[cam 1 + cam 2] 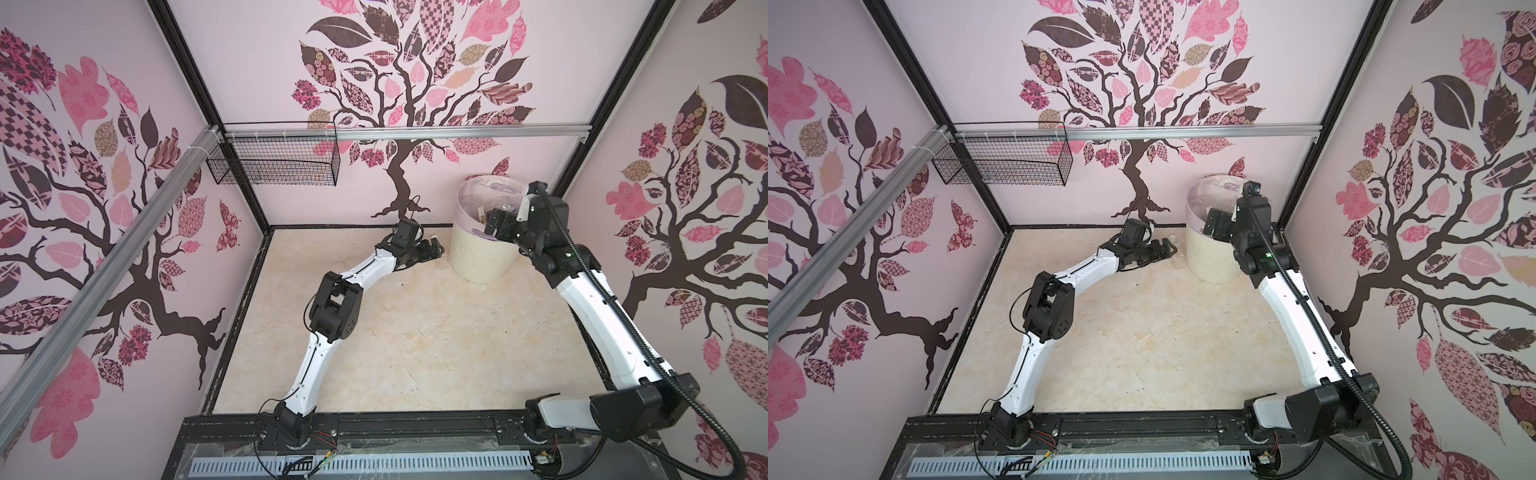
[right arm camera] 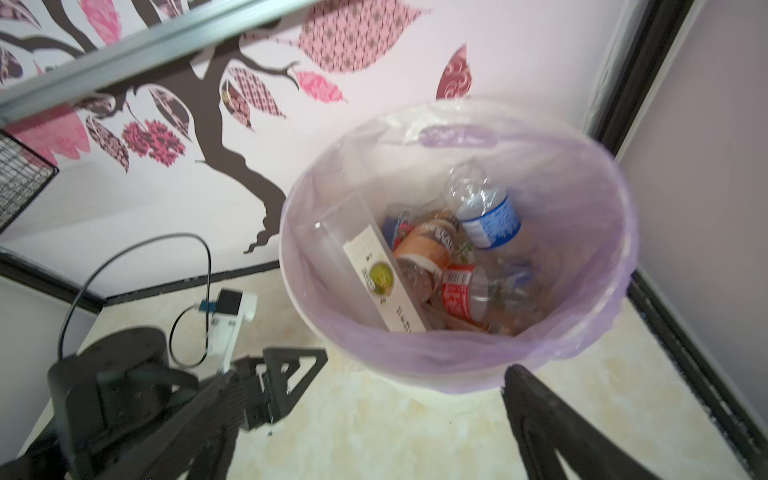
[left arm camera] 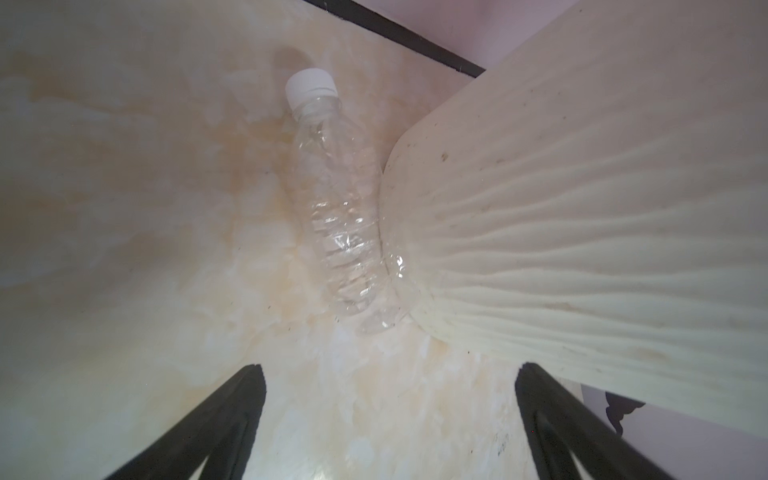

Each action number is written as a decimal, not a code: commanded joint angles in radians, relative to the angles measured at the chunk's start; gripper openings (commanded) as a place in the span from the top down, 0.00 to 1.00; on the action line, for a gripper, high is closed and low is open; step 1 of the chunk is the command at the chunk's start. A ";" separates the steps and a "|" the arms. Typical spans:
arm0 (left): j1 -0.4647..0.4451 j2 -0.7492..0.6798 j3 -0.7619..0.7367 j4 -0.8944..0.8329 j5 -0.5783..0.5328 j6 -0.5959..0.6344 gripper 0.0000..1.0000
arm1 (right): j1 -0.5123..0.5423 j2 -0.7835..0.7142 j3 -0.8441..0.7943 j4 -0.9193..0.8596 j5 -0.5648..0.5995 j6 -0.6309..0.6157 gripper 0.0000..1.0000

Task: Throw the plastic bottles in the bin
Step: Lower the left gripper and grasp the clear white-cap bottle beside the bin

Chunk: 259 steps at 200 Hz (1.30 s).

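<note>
Contents of the cell, as seen from the near side:

- Bin [image 1: 482,253] [image 1: 1208,266] [image 3: 582,199]: cream, ribbed, round. It stands on the floor in the far right corner, and its pale lilac liner [image 2: 582,340] is folded over the rim.
- Bottles in the bin, seen in the right wrist view:
  - a clear one with a blue label [image 2: 488,218], lying on top;
  - an orange-brown labelled one [image 2: 428,245];
  - a red-labelled one [image 2: 459,291];
  - other clear plastic beneath, too jumbled to count.
- Clear plastic container with a cream label: it bears a green round mark and leans on the liner's left side.
- Clear bottle with a white cap [image 3: 336,208] [image 1: 1177,262]: crumpled, lying on its side on the floor. Its length is pressed against the foot of the bin, on the bin's left.
- Left gripper [image 1: 436,249] [image 1: 1167,249] [image 3: 388,370]: low over the floor just left of the bin, jaws spread wide with nothing between them. The loose bottle lies just ahead of its tips.
- Right gripper [image 1: 492,224] [image 1: 1212,222] [image 2: 372,372]: raised over the bin's near rim, jaws wide apart and empty.
- Black wire basket [image 1: 274,162] [image 1: 1005,162]: hung from the rail on the far wall, at the left.
- Floor [image 1: 415,332]: cream, marbled.
</note>
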 commanded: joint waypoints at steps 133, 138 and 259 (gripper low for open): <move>-0.042 0.390 0.399 -0.051 0.031 -0.153 0.33 | 0.005 -0.093 -0.137 0.112 -0.121 0.085 0.00; -0.045 0.392 0.398 -0.053 0.030 -0.151 0.36 | 0.005 -0.092 -0.137 0.112 -0.122 0.086 0.00; 0.051 -0.197 -0.334 0.222 0.108 -0.020 0.65 | 0.068 0.002 -0.110 0.112 -0.136 0.087 0.00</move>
